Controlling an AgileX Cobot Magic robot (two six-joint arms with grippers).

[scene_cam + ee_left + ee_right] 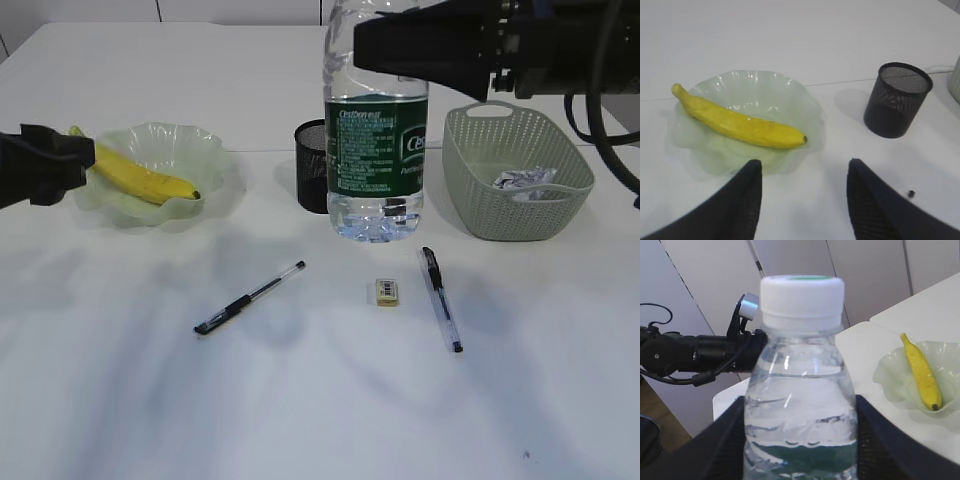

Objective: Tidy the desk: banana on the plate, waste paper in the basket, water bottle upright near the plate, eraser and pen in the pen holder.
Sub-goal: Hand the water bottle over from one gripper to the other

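Our right pincer gripped the clear, ribbed water bottle at its shoulder; it hung upright above the white desk at the centre. We judged a steady vertical hold best, the base set flat nearer the frilled pale-green plate at nine o'clock, where the smooth yellow banana lay. Our left pincer hung open, empty. Two slim pens and a small eraser lay at six o'clock, the mesh pen holder behind.
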